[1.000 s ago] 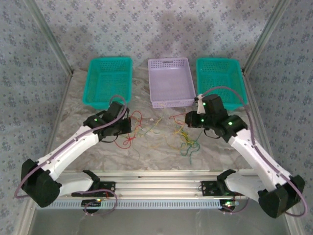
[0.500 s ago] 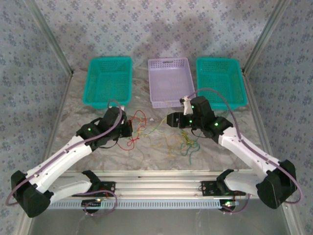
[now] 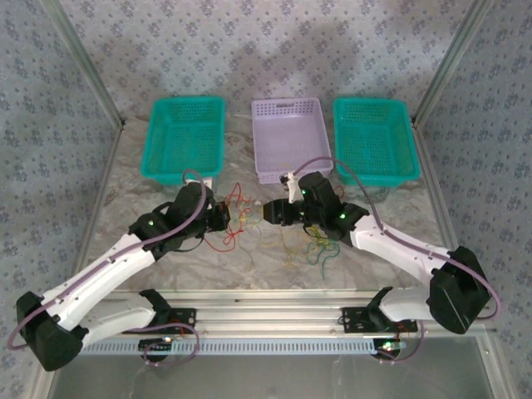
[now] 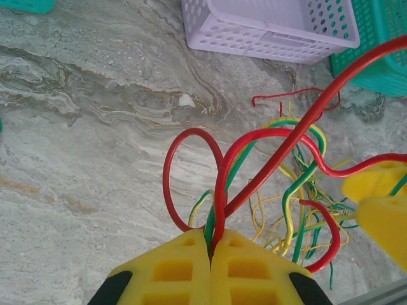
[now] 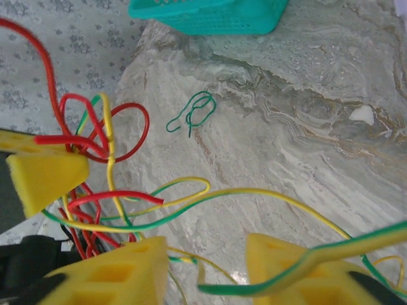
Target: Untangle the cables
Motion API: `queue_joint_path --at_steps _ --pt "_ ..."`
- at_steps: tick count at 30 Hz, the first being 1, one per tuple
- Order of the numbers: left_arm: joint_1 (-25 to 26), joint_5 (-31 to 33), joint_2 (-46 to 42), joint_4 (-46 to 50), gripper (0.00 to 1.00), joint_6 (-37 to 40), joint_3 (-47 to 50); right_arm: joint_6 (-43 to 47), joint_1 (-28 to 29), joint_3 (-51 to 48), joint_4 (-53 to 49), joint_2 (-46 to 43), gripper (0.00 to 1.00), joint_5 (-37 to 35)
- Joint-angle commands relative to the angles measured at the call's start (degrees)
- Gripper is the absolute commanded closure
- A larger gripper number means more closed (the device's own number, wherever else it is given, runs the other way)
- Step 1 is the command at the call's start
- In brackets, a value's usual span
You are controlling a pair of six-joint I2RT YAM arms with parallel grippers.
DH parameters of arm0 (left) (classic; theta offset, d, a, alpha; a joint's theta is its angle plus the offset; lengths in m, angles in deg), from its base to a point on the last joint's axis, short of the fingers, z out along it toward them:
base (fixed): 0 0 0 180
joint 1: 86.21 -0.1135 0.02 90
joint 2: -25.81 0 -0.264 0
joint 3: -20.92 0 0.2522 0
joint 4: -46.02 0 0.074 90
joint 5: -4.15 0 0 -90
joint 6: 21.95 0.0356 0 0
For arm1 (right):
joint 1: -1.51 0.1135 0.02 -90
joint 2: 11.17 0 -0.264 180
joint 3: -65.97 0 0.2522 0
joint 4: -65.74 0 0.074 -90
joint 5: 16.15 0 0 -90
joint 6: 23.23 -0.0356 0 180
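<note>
The cables (image 3: 246,209) are thin red, green and yellow wires tangled on the marble table between my two grippers, with a green-yellow clump (image 3: 317,247) trailing to the right. My left gripper (image 3: 225,218) is shut on a red and a green cable (image 4: 215,216) that loop up out of its yellow fingertips (image 4: 184,267). My right gripper (image 3: 271,213) hovers close beside it, open, its fingers (image 5: 114,273) apart with yellow-green strands (image 5: 191,203) crossing the gap and one draped over the right finger. A small green cable (image 5: 194,114) lies loose on the table.
Three baskets stand along the back: a teal one (image 3: 188,101) on the left, a lavender one (image 3: 287,104) in the middle, a teal one (image 3: 370,102) on the right. Metal frame posts flank the table. An aluminium rail (image 3: 266,320) runs along the near edge.
The right arm has swung left toward the left gripper and its jaws have come apart. The left gripper shifted slightly right, still holding the red and green cables.
</note>
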Motion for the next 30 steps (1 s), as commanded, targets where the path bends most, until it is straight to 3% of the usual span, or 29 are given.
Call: queue_joint_path --at_steps 1,6,12,18,23,30 --pt "0.41 0.21 -2.37 -2.04 1.00 -0.88 0.98 -0.07 -0.02 0.15 0.67 -0.48 0.73 -3.85" --pt "0.36 0.59 -3.29 -1.96 1.00 -0.81 1.70 0.64 -0.27 0.04 -1.26 -3.28 1.00 -7.79" --pt "0.22 3.82 -3.25 1.62 1.00 0.76 1.32 5.02 -2.06 3.75 -13.45 -9.80 1.00 -16.45" --pt "-0.10 6.50 -3.56 5.17 1.00 2.19 0.69 7.93 -8.25 8.25 -29.39 -12.52 1.00 -26.23" --pt "-0.96 7.06 -3.63 6.34 1.00 3.35 0.68 7.83 -17.90 8.46 -33.22 -15.77 1.00 -23.36" --pt "-2.04 7.15 -3.60 9.41 1.00 5.16 0.73 9.78 -24.74 11.47 -37.57 -19.02 1.00 -26.72"
